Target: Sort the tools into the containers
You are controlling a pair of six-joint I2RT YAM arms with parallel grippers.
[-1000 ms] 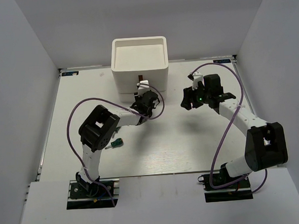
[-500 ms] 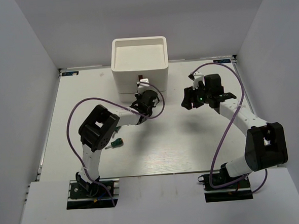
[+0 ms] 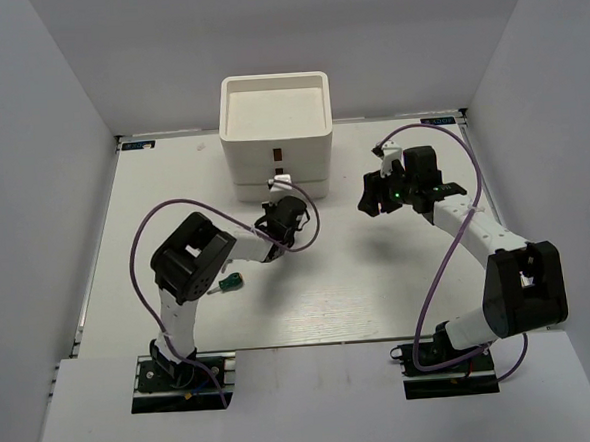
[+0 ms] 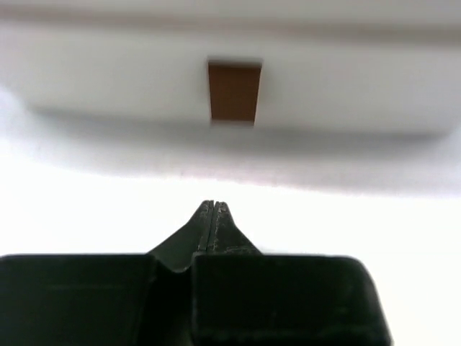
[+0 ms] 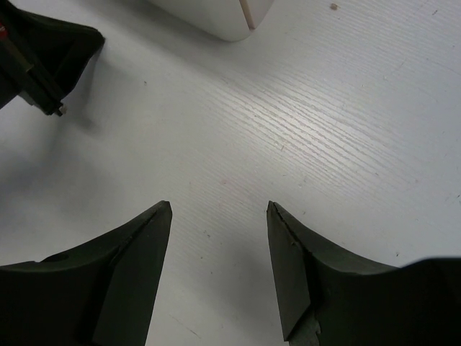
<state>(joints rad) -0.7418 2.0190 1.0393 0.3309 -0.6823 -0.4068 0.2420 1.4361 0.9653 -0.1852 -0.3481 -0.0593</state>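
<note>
The white stacked organizer (image 3: 275, 112) stands at the back centre, with brown tabs (image 3: 279, 172) on its drawer fronts. My left gripper (image 3: 280, 200) sits just in front of it, pointing at it. In the left wrist view its jaws (image 4: 214, 206) are shut with nothing between them, a short way from a brown tab (image 4: 234, 92). A stubby green-handled screwdriver (image 3: 229, 282) lies on the table by the left arm's elbow. My right gripper (image 3: 371, 194) hovers open over bare table (image 5: 218, 209), to the right of the organizer (image 5: 216, 18).
White walls close in the table on the left, back and right. Purple cables loop over both arms. Part of the left arm (image 5: 43, 50) shows at the upper left of the right wrist view.
The left gripper has shut and drawn back from the organizer's front, uncovering a lower brown tab. The right arm has held still.
</note>
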